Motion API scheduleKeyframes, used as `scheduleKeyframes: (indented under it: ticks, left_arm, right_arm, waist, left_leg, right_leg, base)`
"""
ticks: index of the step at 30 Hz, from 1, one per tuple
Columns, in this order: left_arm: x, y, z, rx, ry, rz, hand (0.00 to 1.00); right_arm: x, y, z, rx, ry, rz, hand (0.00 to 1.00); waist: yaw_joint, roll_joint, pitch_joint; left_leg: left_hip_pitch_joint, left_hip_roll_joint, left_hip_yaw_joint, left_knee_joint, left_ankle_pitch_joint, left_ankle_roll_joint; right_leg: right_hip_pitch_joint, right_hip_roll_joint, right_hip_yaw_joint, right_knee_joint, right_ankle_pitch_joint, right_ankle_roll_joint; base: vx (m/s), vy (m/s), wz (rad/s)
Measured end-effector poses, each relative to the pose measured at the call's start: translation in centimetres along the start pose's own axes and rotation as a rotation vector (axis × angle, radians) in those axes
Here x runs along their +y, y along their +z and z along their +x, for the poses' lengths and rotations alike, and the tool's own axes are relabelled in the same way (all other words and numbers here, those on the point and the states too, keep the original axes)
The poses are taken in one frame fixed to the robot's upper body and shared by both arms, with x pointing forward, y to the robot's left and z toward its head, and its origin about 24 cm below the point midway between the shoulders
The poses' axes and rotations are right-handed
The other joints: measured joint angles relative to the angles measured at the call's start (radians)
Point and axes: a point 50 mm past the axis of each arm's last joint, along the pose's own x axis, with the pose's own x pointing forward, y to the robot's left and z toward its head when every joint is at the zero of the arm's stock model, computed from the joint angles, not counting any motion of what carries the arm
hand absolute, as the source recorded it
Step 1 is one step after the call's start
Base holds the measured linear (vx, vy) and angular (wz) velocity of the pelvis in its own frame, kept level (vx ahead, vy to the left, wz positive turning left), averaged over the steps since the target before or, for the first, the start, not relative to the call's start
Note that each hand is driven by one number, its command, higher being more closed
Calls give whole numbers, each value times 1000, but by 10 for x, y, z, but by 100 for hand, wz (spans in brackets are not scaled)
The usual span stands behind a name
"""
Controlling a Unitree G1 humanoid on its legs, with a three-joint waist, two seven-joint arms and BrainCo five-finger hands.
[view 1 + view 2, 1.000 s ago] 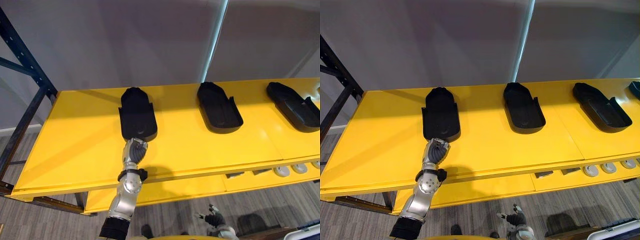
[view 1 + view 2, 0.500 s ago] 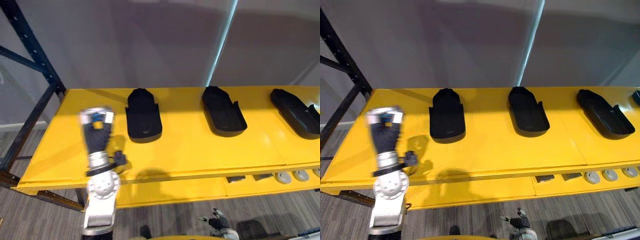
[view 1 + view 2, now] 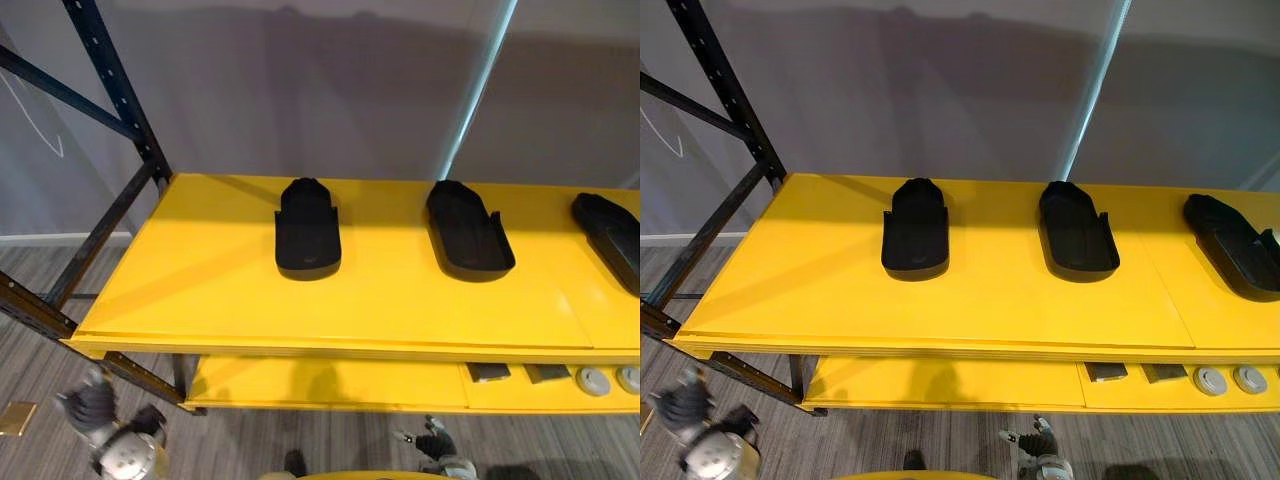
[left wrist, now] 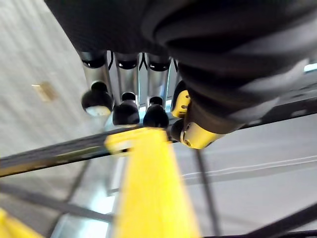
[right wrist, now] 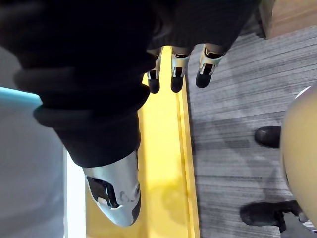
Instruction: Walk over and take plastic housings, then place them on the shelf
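Note:
Three black plastic housings lie apart in a row on the yellow shelf [image 3: 200, 280]: the left one [image 3: 308, 227], the middle one [image 3: 468, 230], and the right one [image 3: 610, 228] at the view's edge. My left hand [image 3: 95, 410] hangs low at the lower left, below the shelf's front edge, well away from the housings. In the left wrist view its fingers [image 4: 126, 111] are curled and hold nothing. My right hand [image 3: 430, 440] hangs below the shelf near the middle, with relaxed fingers [image 5: 178, 74] and nothing in it.
A dark blue rack upright [image 3: 110, 75] with diagonal braces stands at the shelf's left end. A lower yellow shelf [image 3: 320, 380] carries dark pieces [image 3: 490, 372] and round white discs [image 3: 592, 380] at the right. A grey wall stands behind and grey plank floor lies below.
My left hand left the near end of the left housing, rose over the shelf's left part, then dropped below the front edge. The camera has shifted, so the housings sit further right.

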Motion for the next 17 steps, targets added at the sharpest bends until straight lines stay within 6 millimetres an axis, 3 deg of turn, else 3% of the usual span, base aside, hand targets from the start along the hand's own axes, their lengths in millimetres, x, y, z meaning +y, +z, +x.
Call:
scheduleKeyframes:
  ticks: [1,6,10,17]
  left_arm:
    - [-6,-29,-6,122,-69,53,0]
    - [-23,-75,-29,304,-213,152,0]
    - [-36,-87,-37,337,-319,260,0]
    - [-66,-84,-39,290,-470,370,0]
  right_arm:
    - [1,0,0,-1,2,3,0]
    - [2,3,0,-13,-7,10,0]
    - [-2,2,0,-9,-34,16,0]
    - [-8,6,2,-16,-60,41,0]
  waist:
    - [0,-9,-1]
    - [3,-15,0]
    - [2,-3,5]
    - [-2,23,24]
  left_leg:
    - [1,-3,0,0,0,0]
    - [5,-14,12,0,-8,9]
    - [19,-23,33,0,-20,12]
    - [35,-28,63,-1,-28,17]
  right_leg:
    - [1,-4,-3,2,-6,2]
    - [2,-15,13,4,-12,12]
    - [4,-24,29,11,-16,18]
    - [6,-27,68,9,-16,18]
  base:
    - [55,4,5]
    - [67,26,-4]
    - [70,39,-17]
    - [33,19,-13]
